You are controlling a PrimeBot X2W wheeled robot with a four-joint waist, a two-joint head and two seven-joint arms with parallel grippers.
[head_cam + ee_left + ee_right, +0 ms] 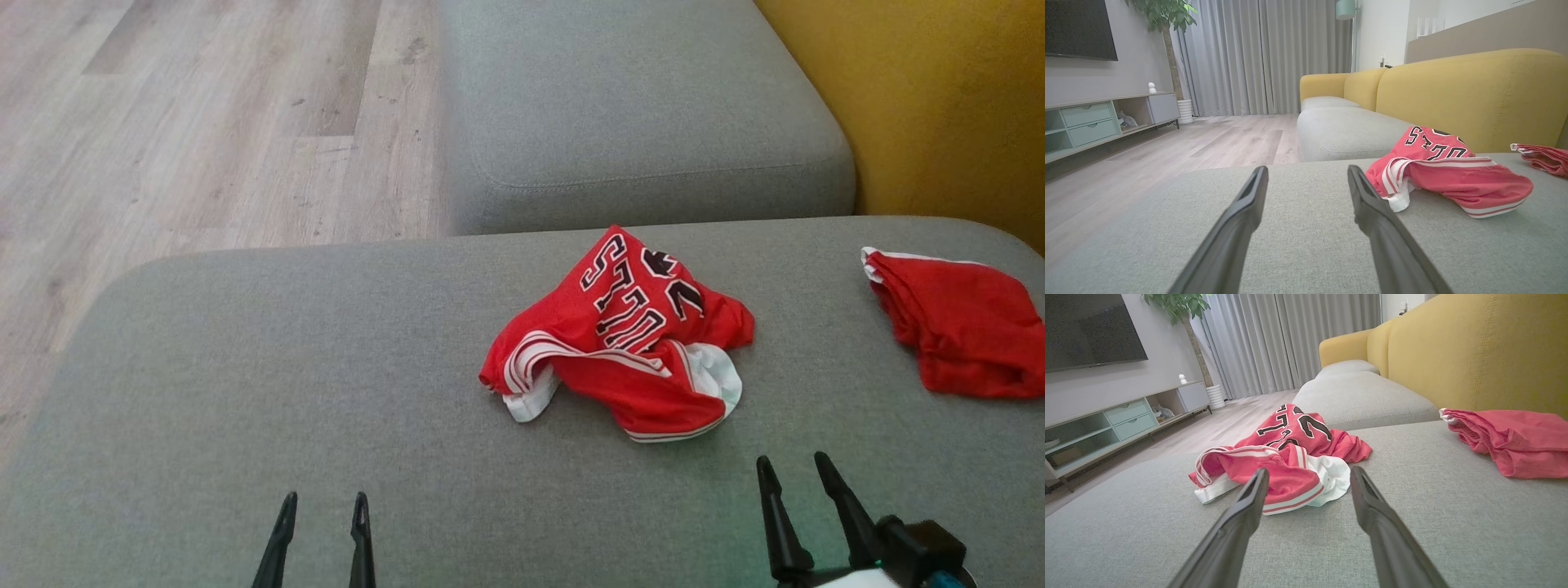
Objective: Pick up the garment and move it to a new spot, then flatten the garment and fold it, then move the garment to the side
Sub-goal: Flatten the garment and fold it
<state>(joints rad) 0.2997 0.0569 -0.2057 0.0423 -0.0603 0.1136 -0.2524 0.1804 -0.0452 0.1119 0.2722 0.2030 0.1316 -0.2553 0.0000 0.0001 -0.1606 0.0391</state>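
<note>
as wrist views add curtains (1257, 57) (grey), the garment (629, 343) lies crumpled.

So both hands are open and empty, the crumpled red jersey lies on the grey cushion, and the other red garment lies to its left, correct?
Not quite: the other red garment lies to the right of the crumpled red jersey, as the head view shows; the rest stands.
</note>
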